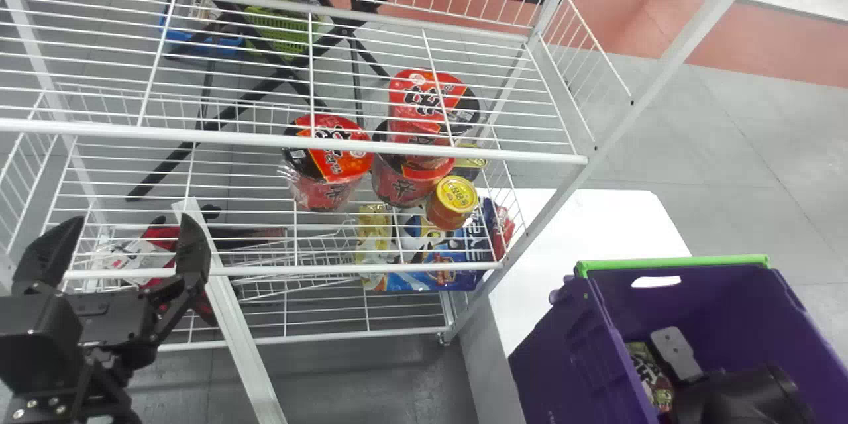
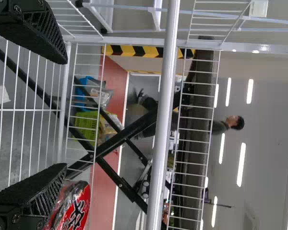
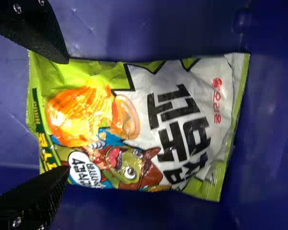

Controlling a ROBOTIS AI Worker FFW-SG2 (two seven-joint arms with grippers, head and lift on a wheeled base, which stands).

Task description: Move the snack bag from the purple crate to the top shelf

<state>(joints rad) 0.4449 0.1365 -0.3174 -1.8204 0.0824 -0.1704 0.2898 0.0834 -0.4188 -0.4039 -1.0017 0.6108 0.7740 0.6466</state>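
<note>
My right gripper (image 1: 735,397) is down inside the purple crate (image 1: 556,358), in the lower right of the head view, beside the green and white snack bag (image 1: 646,374). The right wrist view has the snack bag (image 3: 144,124) lying printed face toward the camera, its one end between the spread fingers of that gripper (image 3: 65,115). My left gripper (image 1: 132,232) is parked open at the rack's left front, holding nothing; rack wires lie beyond this gripper (image 2: 62,112) in the left wrist view. The top shelf (image 1: 291,142) is white wire.
Red noodle cups (image 1: 331,162) and a yellow-lidded can (image 1: 456,195) sit below the top shelf's wires, blue snack packs (image 1: 430,271) lower still. A slanted white post (image 1: 563,179) stands between rack and crate. A white table (image 1: 596,225) adjoins the crate.
</note>
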